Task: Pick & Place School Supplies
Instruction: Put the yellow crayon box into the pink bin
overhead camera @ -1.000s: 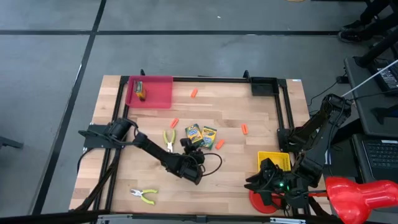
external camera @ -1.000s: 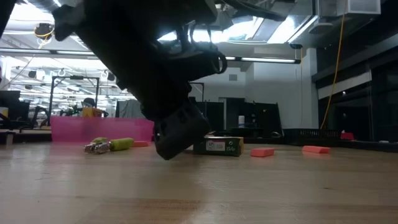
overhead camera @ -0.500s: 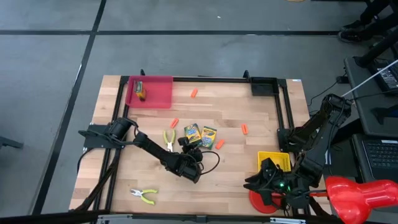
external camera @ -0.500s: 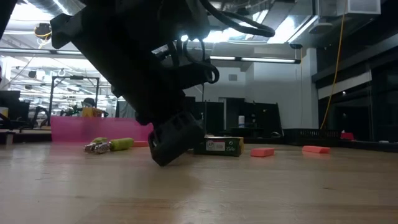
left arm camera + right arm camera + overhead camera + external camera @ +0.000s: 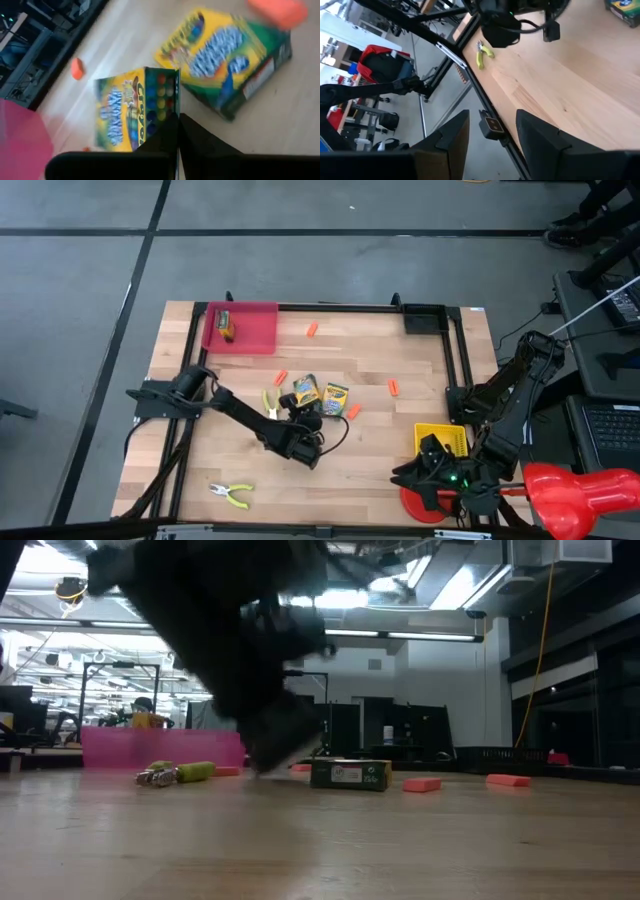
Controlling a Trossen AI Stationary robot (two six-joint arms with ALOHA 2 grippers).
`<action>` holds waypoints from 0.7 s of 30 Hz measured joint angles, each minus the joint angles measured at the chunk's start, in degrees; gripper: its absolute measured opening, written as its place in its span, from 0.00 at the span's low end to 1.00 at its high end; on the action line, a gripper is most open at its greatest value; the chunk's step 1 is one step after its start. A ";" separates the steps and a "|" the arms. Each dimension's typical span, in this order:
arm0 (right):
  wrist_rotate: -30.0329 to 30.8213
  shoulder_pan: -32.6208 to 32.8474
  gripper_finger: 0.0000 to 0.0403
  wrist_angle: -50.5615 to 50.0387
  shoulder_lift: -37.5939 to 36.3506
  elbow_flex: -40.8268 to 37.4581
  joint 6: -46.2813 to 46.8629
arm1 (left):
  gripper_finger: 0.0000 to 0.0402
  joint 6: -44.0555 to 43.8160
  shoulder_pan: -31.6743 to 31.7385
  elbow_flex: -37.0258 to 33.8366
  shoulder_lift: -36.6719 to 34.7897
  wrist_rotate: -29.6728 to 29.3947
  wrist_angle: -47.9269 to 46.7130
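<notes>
Two green-and-yellow crayon boxes lie mid-table, one [image 5: 304, 391] to the left of the other [image 5: 336, 397]. My left gripper [image 5: 300, 409] is shut at the left box [image 5: 132, 112], with a thin edge of it between its fingers. Orange pieces [image 5: 312, 329] [image 5: 394, 387] [image 5: 281, 377] lie scattered. One pair of yellow-green pliers [image 5: 271, 404] lies left of the boxes, another [image 5: 232, 495] near the front edge. My right gripper [image 5: 492, 145] hangs open above the near right corner [image 5: 425, 470]. My left gripper's shut fingertips [image 5: 175, 127] stand against the left crayon box's narrow side with the coloured dots [image 5: 162, 102], slanting down from the table's near side. The box is held by a thin edge between the fingers. It looks tipped, and I cannot tell which edge rests on the table.
A pink tray [image 5: 258, 330] with a small item in it sits at the far left corner. A yellow mesh basket [image 5: 440, 438] and a red round thing [image 5: 415, 505] stand at the near right. A black frame [image 5: 460, 360] borders the table.
My left gripper has shut, rolled a little and gone toward the far left, up off the table, against the left crayon box. That box has turned and shifted slightly toward the table's left edge. The other box has stayed where it was.
</notes>
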 joint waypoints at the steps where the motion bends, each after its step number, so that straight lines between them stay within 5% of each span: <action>1: 0.36 0.00 0.41 0.46 0.00 0.00 -0.22 | 0.01 -0.02 -0.01 0.00 -1.17 -0.11 -0.47; 12: 4.40 0.00 0.41 3.71 0.00 0.00 -3.50 | 0.01 1.01 1.35 0.00 -19.43 -0.15 -5.95; 21: 7.74 -0.11 0.41 7.58 0.00 0.00 -8.68 | 0.01 16.95 4.48 0.02 -35.07 12.94 -8.25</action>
